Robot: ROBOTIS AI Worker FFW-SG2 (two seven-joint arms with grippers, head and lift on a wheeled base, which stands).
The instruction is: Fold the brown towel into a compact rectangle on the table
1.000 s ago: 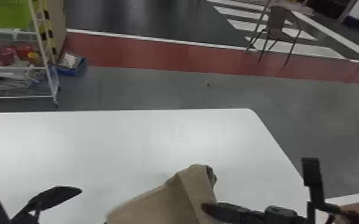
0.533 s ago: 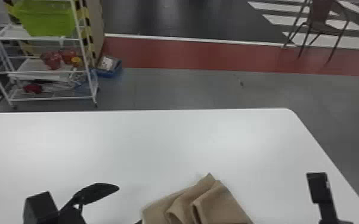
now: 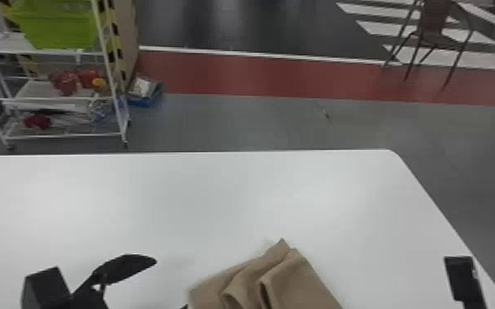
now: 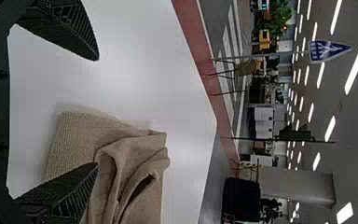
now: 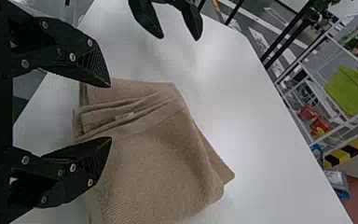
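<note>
The brown towel (image 3: 300, 283) lies folded in uneven layers at the table's near edge, with loose ridges on top and a pointed far corner. Left of it is my left gripper (image 3: 170, 283), and farther right, near the table's right edge, part of my right gripper (image 3: 462, 279). In the left wrist view, my left gripper (image 4: 97, 112) is open, one finger overlapping the towel (image 4: 135, 158) and the other over bare table. The right wrist view has my right gripper (image 5: 110, 112) open, its spread fingers around the layered edge of the towel (image 5: 154, 163) from the camera's side; whether they touch it, I cannot tell.
The white table (image 3: 218, 197) extends beyond the towel. On the floor behind stand a wire shelf (image 3: 53, 98) with a green bin (image 3: 57, 24), a small blue box (image 3: 146, 98) and a chair (image 3: 433, 24).
The head view has shifted, sliding the scene rightward. My right gripper's finger, at the towel's right side a second ago, has moved away from there. The towel's ridges now show more openly.
</note>
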